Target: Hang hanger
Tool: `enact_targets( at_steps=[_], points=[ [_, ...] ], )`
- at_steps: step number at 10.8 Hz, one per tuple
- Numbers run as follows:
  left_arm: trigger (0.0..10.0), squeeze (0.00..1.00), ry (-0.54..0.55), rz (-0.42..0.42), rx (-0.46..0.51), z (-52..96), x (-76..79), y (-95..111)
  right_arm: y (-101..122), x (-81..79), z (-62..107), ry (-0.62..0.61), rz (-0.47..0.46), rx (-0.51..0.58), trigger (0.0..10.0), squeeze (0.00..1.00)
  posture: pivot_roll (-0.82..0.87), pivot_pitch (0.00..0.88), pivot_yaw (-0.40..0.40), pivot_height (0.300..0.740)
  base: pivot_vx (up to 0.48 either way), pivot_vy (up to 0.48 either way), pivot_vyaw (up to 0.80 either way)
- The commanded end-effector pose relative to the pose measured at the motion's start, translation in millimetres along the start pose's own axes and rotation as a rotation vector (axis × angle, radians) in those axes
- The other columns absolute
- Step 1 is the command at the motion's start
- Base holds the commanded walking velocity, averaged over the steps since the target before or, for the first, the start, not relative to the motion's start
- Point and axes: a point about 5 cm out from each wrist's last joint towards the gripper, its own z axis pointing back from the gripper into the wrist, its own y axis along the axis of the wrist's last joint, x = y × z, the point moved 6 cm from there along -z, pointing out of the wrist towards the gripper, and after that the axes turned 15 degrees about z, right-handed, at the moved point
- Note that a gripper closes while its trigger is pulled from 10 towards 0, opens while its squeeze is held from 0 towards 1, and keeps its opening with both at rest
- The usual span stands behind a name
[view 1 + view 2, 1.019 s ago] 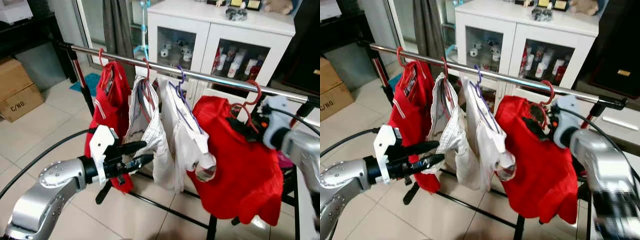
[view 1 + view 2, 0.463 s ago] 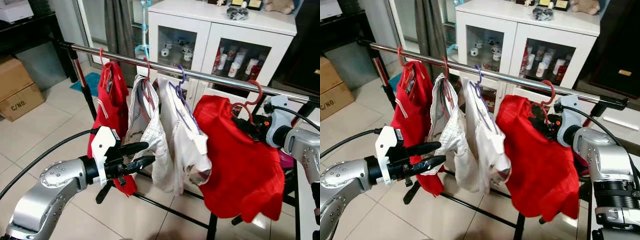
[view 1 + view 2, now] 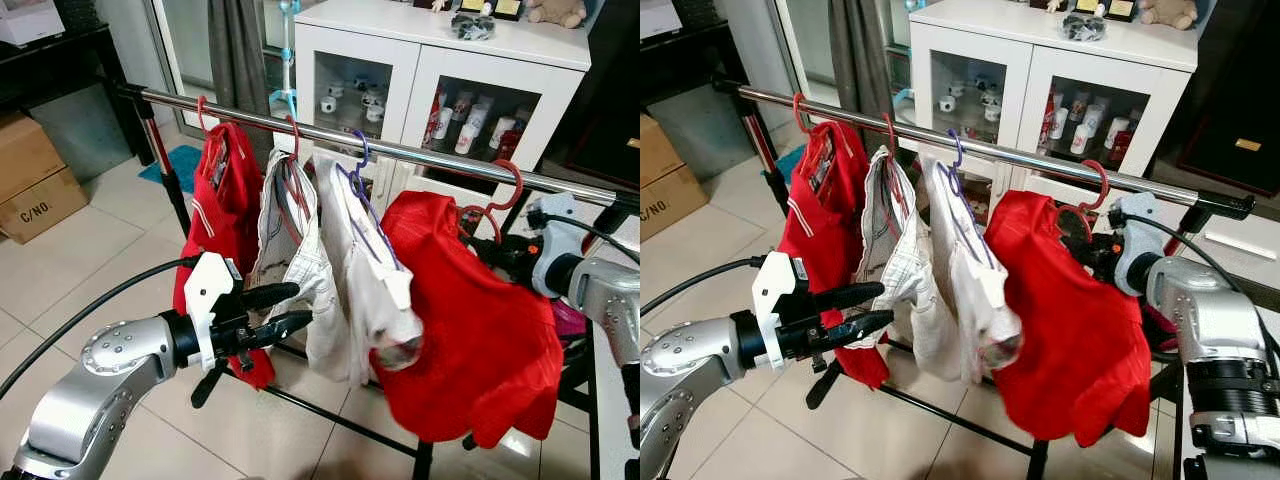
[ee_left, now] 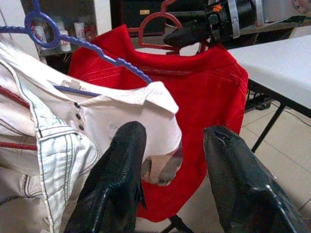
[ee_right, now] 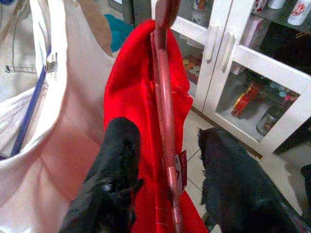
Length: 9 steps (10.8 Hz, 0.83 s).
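The cardboard box (image 3: 38, 192) on the floor at the far left bears black print reading "C/NO." on its side; in the right eye view the "C" is partly cut off at the frame's edge. The tags on the clothes and the labels on the cabinet's bottles are too small to read.

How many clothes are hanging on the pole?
4: red shirt at the robot's left end, pale striped shirt next, white shirt after it, red T-shirt by the right gripper.
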Motion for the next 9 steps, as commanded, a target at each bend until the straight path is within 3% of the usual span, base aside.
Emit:
enact_targets(
  at_steps=[1, 5, 9],
  points=[
    [10.0, 0.00, -0.001, -0.011, -0.018, 0.3, -0.4, -2.7, 8.1, 2.6, -1.3, -0.007, 0.008, 0.015, 0.0, 0.00, 0.03, 0.000, -0.003, 0.740, 0.000, 0.000, 0.00],
    [10.0, 0.00, 0.004, -0.018, -0.019, 0.5, -1.8, -4.1, 9.3, 5.1, 2.7, -0.030, 0.010, 0.024, 0.0, 0.00, 0.03, 0.000, 0.001, 0.740, 0.000, 0.000, 0.00],
    [10.0, 0.00, 0.013, -0.025, -0.016, -1.1, -3.6, -4.0, 13.9, -2.8, 5.8, -0.028, 0.013, 0.058, 0.0, 0.00, 0.02, 0.000, 0.006, 0.740, 0.000, 0.000, 0.00]
  ],
)
